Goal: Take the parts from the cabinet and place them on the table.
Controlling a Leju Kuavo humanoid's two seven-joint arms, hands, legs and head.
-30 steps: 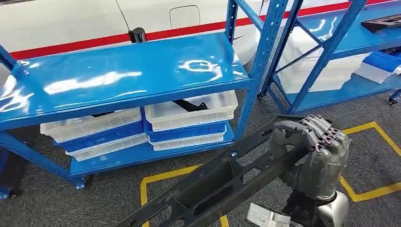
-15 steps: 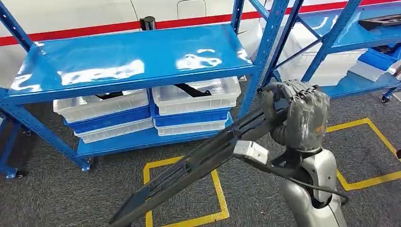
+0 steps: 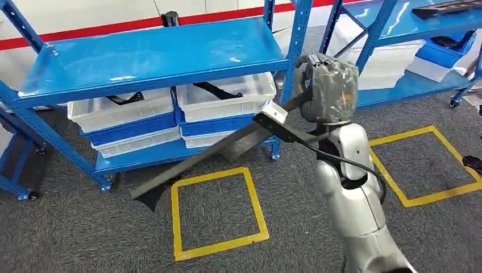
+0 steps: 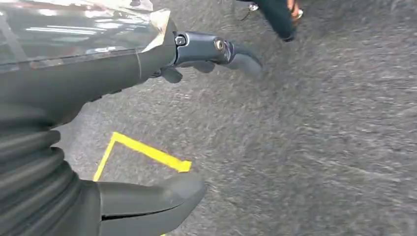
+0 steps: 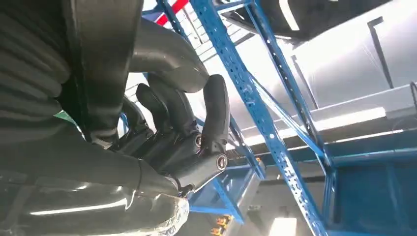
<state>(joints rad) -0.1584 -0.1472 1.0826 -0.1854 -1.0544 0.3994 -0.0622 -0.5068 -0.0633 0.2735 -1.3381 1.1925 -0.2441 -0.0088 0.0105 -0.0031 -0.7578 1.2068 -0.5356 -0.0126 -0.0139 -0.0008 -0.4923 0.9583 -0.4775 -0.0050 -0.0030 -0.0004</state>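
Note:
My right hand (image 3: 327,85) grips one end of a long dark grey frame part (image 3: 210,156), which slants down to the left over the carpet in front of the blue cabinet (image 3: 153,57). In the right wrist view the fingers (image 5: 196,128) are curled tightly around the dark part (image 5: 105,64). Two more dark parts lie in the white bins (image 3: 224,99) on the cabinet's lower shelf. My left hand (image 4: 147,118) hangs over the grey carpet, thumb and fingers apart, holding nothing.
Yellow tape squares (image 3: 216,210) mark the carpet. A second blue rack (image 3: 409,40) with white and blue bins stands at the right. A cable runs along my right arm (image 3: 347,187). A white vehicle with a red stripe lies behind the cabinet.
The whole view has shifted as the camera moved. My right hand has risen and turned, swinging the long part so its far end points down and left toward the floor.

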